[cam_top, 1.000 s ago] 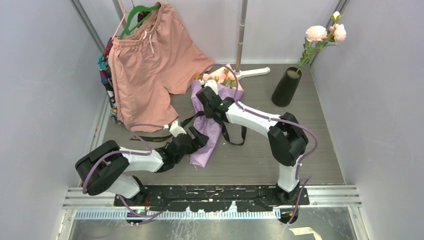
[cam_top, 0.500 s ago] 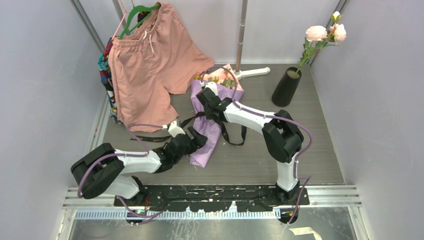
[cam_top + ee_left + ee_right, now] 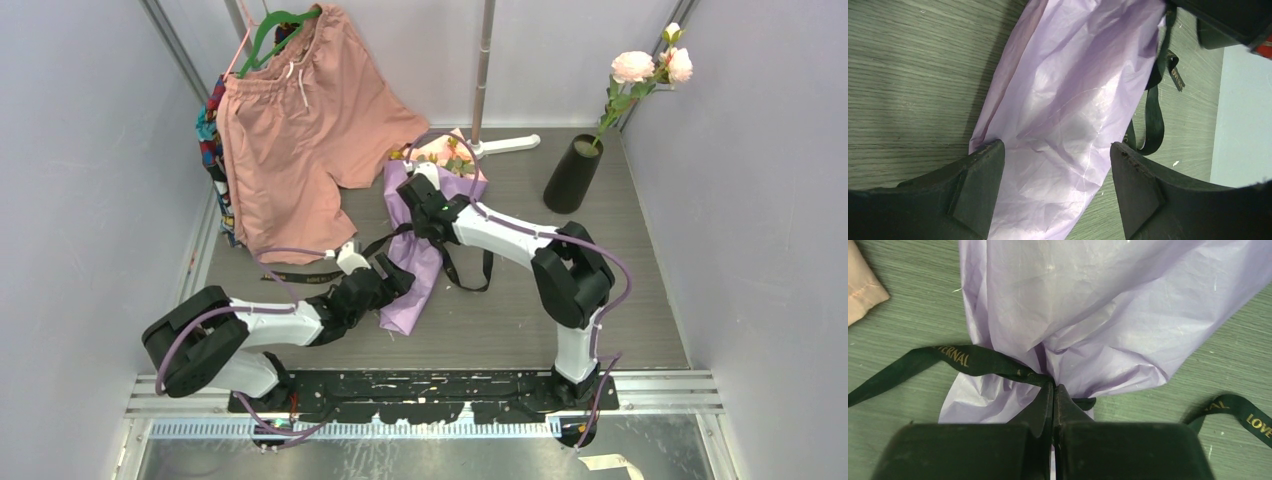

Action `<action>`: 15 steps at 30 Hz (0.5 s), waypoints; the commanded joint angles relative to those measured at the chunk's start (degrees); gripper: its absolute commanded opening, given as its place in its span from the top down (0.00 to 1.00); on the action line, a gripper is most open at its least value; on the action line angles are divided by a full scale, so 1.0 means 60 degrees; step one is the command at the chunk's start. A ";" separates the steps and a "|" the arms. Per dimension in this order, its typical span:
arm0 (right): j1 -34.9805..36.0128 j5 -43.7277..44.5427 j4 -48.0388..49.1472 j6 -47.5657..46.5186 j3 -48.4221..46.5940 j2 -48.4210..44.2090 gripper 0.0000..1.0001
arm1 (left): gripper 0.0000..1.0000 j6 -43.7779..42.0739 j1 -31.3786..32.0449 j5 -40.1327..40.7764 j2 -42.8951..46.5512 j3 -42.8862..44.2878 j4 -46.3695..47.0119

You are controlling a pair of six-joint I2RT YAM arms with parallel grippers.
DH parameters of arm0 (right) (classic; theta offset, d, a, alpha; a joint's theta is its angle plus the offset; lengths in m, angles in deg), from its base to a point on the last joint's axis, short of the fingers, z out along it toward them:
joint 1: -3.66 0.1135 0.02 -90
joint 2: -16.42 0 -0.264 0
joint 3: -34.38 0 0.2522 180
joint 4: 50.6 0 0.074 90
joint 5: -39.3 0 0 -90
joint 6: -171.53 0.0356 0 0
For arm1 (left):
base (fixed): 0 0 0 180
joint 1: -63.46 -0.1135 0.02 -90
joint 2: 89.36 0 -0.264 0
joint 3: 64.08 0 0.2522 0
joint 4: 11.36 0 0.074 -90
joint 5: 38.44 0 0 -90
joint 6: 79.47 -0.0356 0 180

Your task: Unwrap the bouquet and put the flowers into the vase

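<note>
Two grippers meet the lilac paper-cone bouquet (image 3: 408,292) lying mid-table. The right gripper (image 3: 1053,390) is clenched on its black ribbon (image 3: 973,360). The left gripper (image 3: 1055,195) gapes astride the narrow end. Bare grey table (image 3: 500,320) separates it from the tall matte-black vase (image 3: 572,175) by the right wall.

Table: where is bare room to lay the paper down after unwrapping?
Bare surface lies on the right side of the table, between the right arm, the vase and the wall; a smaller strip lies between the bouquet and the near edge. Crowded: the left-centre, with shorts, ribbon and left arm.
</note>
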State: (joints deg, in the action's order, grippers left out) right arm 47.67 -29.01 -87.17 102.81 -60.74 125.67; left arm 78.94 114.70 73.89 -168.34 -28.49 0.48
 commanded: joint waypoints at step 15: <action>0.0049 0.0152 0.0067 -0.0079 0.0434 -0.1831 0.97 | 0.22 -0.0170 -0.0052 -0.0002 -0.0496 0.0493 0.0062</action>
State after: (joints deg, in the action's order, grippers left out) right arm 47.84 -28.57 -89.31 102.22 -58.54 114.77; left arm 78.98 114.70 73.49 -171.13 -27.05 0.70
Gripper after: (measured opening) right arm 0.036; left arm 0.777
